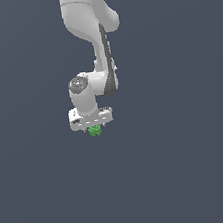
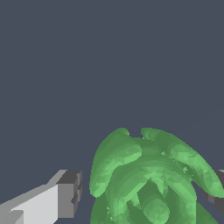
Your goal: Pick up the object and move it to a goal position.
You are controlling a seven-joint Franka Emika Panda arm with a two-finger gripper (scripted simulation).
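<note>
Hanging from above in the exterior view, the white arm (image 1: 93,40) bends down so that its wrist points straight at the flat grey ground (image 1: 193,172), the posture a top-down pick calls for. The gripper (image 1: 94,130) sits at its lower end, with the green object (image 1: 95,131) poking out just beneath the hand. In the wrist view that object (image 2: 151,179) fills the space between the two fingers (image 2: 68,194), which stand apart: the nearer pad shows a clear gap to the green lobes, while the far finger at the frame's edge looks close to or touching them. I judge the grasp not yet closed; whether the object rests on the ground cannot be told
</note>
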